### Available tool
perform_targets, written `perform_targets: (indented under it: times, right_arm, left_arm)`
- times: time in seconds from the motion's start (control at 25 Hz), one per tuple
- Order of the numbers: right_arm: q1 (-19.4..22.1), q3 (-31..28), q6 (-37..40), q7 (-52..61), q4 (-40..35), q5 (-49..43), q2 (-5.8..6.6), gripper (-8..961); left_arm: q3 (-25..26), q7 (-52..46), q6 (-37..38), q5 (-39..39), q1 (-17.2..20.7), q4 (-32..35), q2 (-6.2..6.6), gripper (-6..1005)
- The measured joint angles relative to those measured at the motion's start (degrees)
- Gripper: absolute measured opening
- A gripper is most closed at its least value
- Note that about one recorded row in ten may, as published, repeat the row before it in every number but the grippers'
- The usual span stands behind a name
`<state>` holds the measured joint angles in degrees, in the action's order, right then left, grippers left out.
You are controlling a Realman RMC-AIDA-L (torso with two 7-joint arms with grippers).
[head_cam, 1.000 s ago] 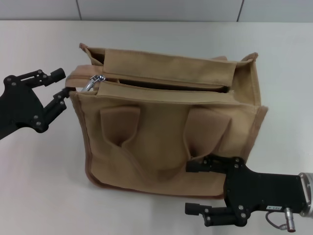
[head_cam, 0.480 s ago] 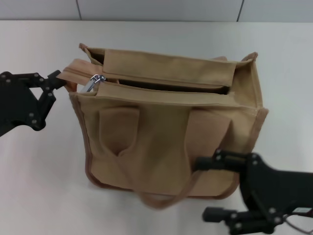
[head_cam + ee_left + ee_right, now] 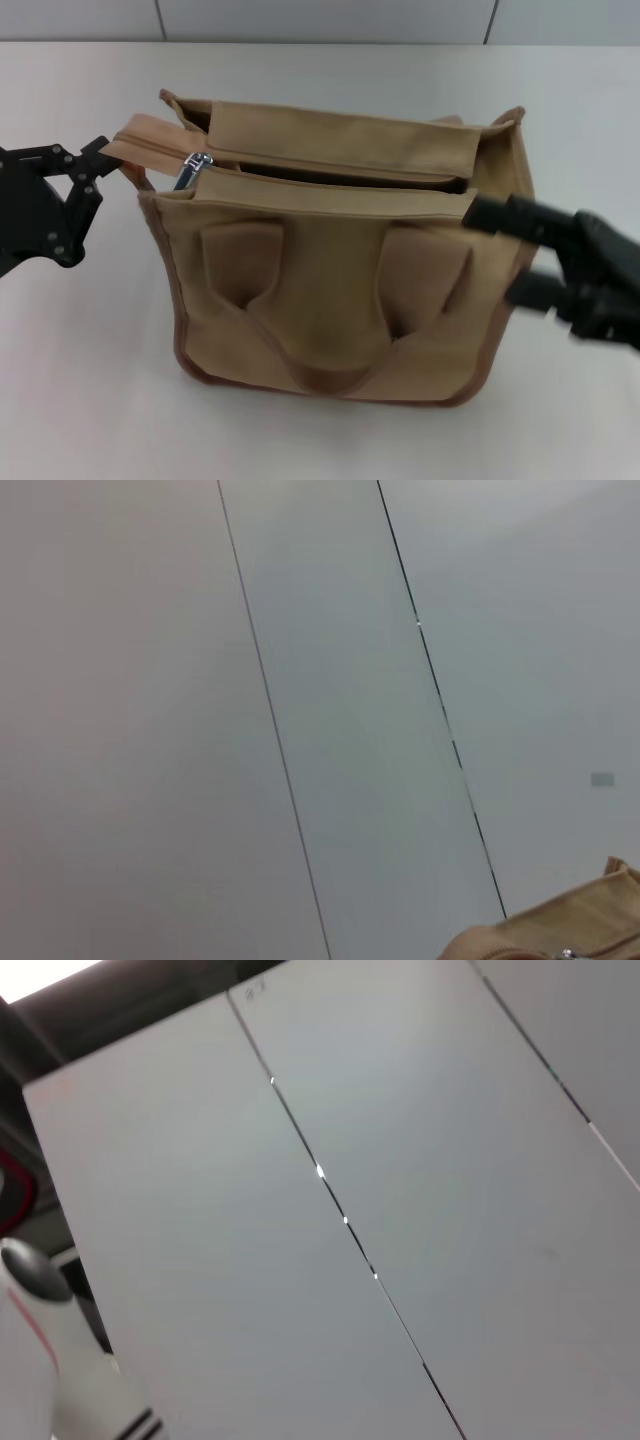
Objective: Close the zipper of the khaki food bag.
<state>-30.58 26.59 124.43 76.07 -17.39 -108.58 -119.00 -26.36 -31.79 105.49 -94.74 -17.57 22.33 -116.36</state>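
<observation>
The khaki food bag (image 3: 330,290) stands upright on the table, handles hanging down its front. Its zipper (image 3: 340,178) gapes open along the top. The silver slider (image 3: 192,170) sits at the bag's left end. My left gripper (image 3: 110,160) is at the bag's upper left corner, shut on the zipper's loose tape end (image 3: 135,140), which is stretched out leftward. My right gripper (image 3: 505,250) is open beside the bag's right side, its upper finger at the top right corner. A corner of the bag (image 3: 560,935) shows in the left wrist view.
The bag stands on a pale table (image 3: 90,380), with a grey panelled wall (image 3: 320,18) behind it. Both wrist views show mostly wall panels. A white robot part (image 3: 40,1360) shows in the right wrist view.
My left gripper closed on the tape end and drew it out to the left. My right gripper rose from in front of the bag's lower right to its upper right side.
</observation>
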Motion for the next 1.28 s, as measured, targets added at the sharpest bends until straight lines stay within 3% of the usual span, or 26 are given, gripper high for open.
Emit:
perform_targets:
  times: [0.08,0.2,0.28,0.4,0.6,0.92,1.28]
  right_arm:
    - [-0.96,-0.47,0.04,2.02,-0.08,0.0,0.03,782]
    - [-6.87,-0.73,-0.86,11.37,-0.28,0.03,0.39,782]
    - [-8.49,-0.74,-1.58,14.11,-0.43,0.03,0.42,783]
    - [-14.31,-0.45,-6.17,26.14,-2.29,0.04,0.25,783]
    - [-20.41,2.15,-10.97,39.38,-5.15,0.07,0.06,783]
    - [-24.41,9.0,-18.08,52.19,-5.45,0.07,-0.08,782]
    - [-26.34,17.17,-24.96,57.27,-5.18,0.07,-0.53,782]
  left_arm:
    - [0.0,0.11,0.26,0.0,0.0,0.0,-0.12,-2]
    - [0.04,0.23,1.33,0.09,-0.15,-0.01,-0.59,-2]
    - [0.05,0.33,1.49,0.15,-0.19,0.0,-0.68,-2]
    - [0.09,1.0,2.29,1.57,-0.12,-0.01,-1.15,-2]
    - [0.09,2.31,3.25,2.53,-0.01,-0.06,-1.7,-2]
    - [0.09,3.01,3.05,3.25,-0.54,-0.62,-2.04,-2]
    - [0.07,2.56,3.02,5.21,-1.12,-0.79,-2.12,-2]
